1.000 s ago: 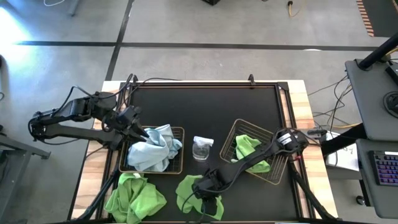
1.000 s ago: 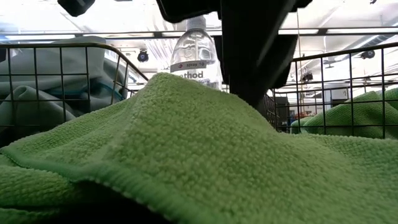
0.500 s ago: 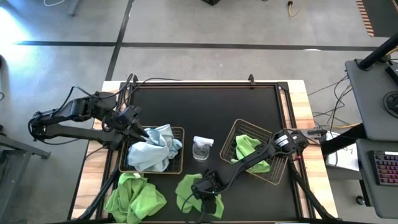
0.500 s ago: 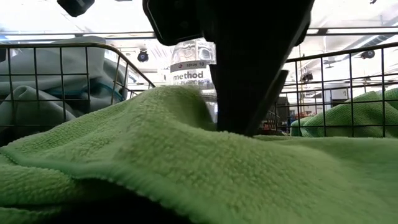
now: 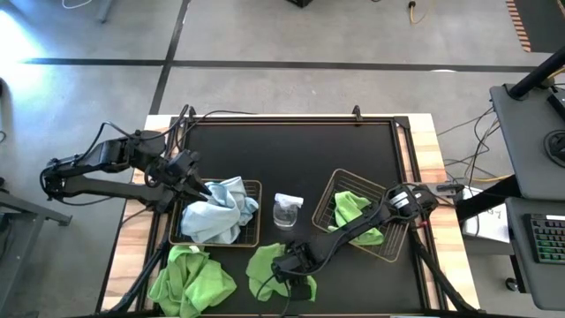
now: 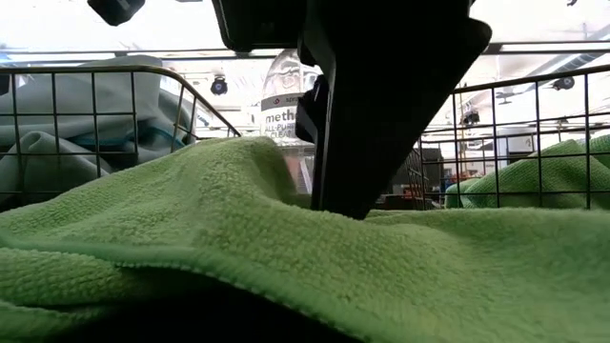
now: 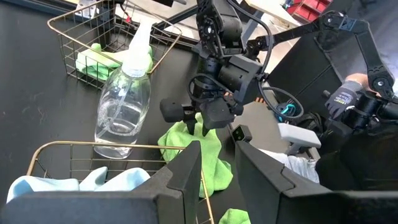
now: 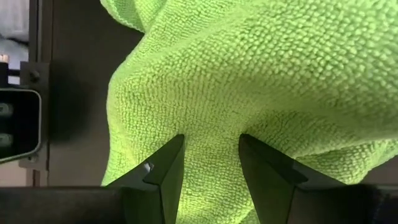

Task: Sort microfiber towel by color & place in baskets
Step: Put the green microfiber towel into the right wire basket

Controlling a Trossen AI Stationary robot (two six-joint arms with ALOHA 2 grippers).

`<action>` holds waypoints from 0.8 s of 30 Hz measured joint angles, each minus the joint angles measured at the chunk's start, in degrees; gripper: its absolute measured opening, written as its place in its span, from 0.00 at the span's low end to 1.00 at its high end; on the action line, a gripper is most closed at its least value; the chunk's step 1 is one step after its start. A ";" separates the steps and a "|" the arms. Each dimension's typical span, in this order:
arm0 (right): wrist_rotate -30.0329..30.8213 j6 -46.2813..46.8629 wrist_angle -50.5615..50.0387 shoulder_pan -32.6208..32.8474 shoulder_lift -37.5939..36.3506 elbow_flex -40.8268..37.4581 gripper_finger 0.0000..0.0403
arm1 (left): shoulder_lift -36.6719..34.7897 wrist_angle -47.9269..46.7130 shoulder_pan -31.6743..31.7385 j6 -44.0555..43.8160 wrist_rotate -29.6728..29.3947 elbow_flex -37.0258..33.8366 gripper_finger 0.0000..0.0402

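A lime green towel (image 5: 265,269) lies crumpled at the table's near edge, and my right gripper (image 5: 296,274) stands on it, open, fingers pointing down. A second green pile (image 5: 190,278) lies to its left. The left bronze basket (image 5: 256,190) holds pale blue towels (image 5: 221,208). The right basket (image 5: 390,247) holds one green towel (image 5: 353,212). My left gripper (image 5: 199,187) hovers open over the left basket's far left corner and holds nothing. My right gripper (image 8: 211,162) comes from above, pointing down, with both open fingers (image 8: 165,171) set into the top of the green towel (image 8: 249,74). A ridge of cloth (image 8: 208,124) bulges up between them. In the low view the cloth dips around the finger (image 6: 338,195). The towel lies on the table.
A clear spray bottle (image 5: 287,210) stands between the two baskets, just beyond the towel under my right gripper. The right arm (image 5: 371,221) reaches across the right basket. The far half of the black table (image 5: 291,150) is bare.
My right gripper has come down into the green towel near the table's near edge. The towel's hump beside it has sunk, and the cloth now dips around the fingers. The left arm has kept still.
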 joint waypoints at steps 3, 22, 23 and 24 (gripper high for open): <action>0.55 -2.38 0.04 0.00 0.00 0.00 0.37 | 0.00 -0.02 0.00 0.02 0.00 0.00 0.21; 1.22 -6.58 -0.11 0.00 -0.02 -2.16 0.25 | 0.00 -0.02 0.00 0.92 0.00 0.00 0.21; 1.23 -6.58 -0.12 0.00 -0.02 -2.16 0.23 | 0.00 -0.02 0.00 0.92 0.00 0.00 0.21; 1.23 -6.58 -0.13 0.00 -0.01 -2.16 0.21 | 0.00 -0.02 0.00 0.92 0.00 0.00 0.21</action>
